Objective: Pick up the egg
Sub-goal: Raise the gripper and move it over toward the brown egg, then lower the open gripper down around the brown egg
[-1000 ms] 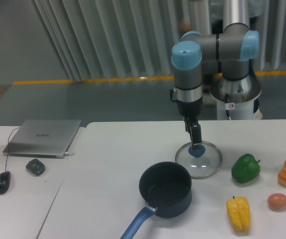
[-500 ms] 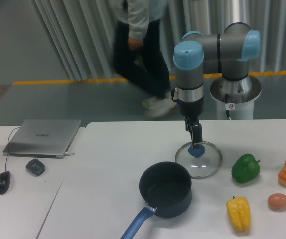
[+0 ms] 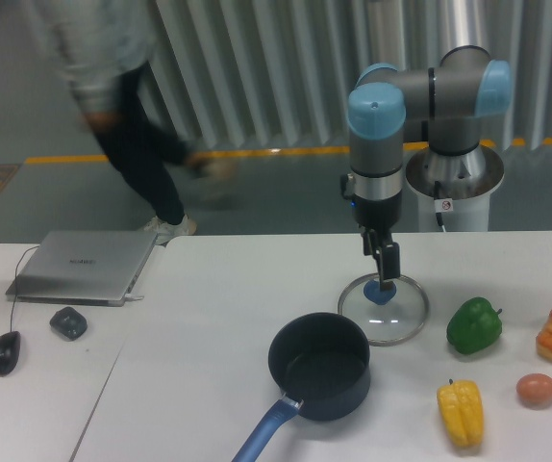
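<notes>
Hanging just above the glass lid's [image 3: 384,310] blue knob, the tool [image 3: 386,281] has jaws whose state I cannot tell. The egg [image 3: 536,389] lies well apart on the tabletop [image 3: 209,318], beside the yellow pepper [image 3: 460,412].

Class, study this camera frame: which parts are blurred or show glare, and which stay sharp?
In the fixed camera view, the walking person behind the table is motion-blurred; the glass lid shows pale reflections; the egg, yellow pepper, pot and gripper are sharp, with only soft shadows under even lighting.
</notes>
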Robot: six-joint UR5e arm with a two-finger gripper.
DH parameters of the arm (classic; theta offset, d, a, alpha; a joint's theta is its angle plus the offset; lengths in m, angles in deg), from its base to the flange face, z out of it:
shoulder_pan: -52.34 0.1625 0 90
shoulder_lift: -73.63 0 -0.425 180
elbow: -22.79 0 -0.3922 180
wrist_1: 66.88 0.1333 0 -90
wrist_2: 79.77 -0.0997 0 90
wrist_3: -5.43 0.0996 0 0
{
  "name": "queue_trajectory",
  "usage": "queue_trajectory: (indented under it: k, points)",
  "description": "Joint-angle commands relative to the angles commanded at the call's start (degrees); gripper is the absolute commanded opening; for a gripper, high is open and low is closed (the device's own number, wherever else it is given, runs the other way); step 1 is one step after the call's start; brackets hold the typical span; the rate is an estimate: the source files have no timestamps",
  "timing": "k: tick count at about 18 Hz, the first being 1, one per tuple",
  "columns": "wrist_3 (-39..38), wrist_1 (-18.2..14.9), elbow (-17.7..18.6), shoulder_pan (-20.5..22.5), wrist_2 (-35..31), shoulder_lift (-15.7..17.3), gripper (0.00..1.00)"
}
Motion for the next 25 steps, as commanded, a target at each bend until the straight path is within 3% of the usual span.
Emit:
queue_trajectory:
  k: [3,7,9,12,16,20,25]
  points:
    - [1.9,0.5,-3.0,4.2,-0.2,-2.9,1.0]
    - [16.2,0.2,-8.9,7.0,-6.8,-7.7,1.0]
    - [21.4,0.9,-10.0,8.7,-7.6,-10.2,1.0]
    - [26.3,8.4,-10.5,10.9,-8.2,-15.1,1.0]
    - [25.8,10.0,-13.3,11.5,-10.9,-21.1,1.0]
    - [25.7,9.9,-13.5,12.1,-11.6,-22.3,1.0]
    - [25.0,9.1,-11.6,13.2,-11.3,-21.4,1.0]
